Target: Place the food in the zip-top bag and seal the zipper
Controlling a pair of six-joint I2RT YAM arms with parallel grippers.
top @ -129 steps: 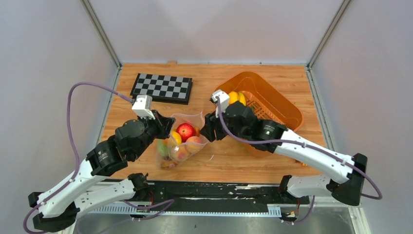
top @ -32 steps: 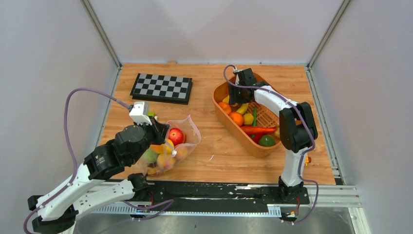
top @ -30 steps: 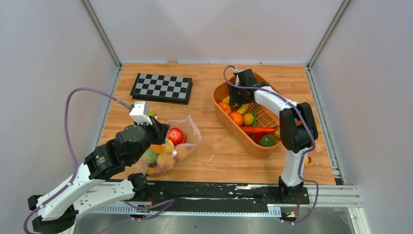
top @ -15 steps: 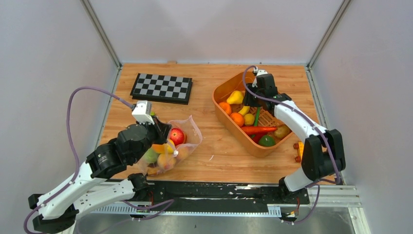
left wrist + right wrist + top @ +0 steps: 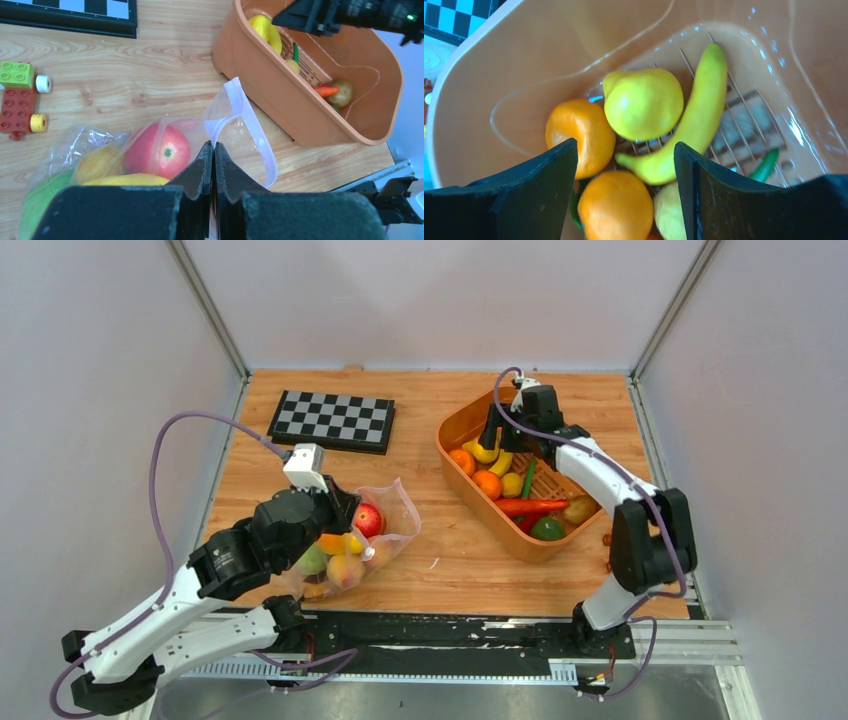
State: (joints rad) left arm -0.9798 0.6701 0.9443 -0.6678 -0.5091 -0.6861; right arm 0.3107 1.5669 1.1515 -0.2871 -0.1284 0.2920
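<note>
The clear zip-top bag lies at the table's front left, mouth toward the right. In it are a red apple, yellow, green and peach fruit. My left gripper is shut on the bag's mouth edge; in the left wrist view its fingertips pinch the whitish zipper strip, which loops open beyond them. My right gripper is open and empty, low inside the orange tub. In the right wrist view it hangs over a yellow pear, a banana and two oranges.
The orange tub at the right holds more toy food: carrot, green pieces, a potato. A checkerboard lies at the back left. A wheeled block toy sits left of the bag. A small orange toy lies right of the tub.
My right arm has left the bag and swung to the tub, then shifted within it, and is now over the pear and banana. My left gripper, still holding the bag, has moved slightly down.
</note>
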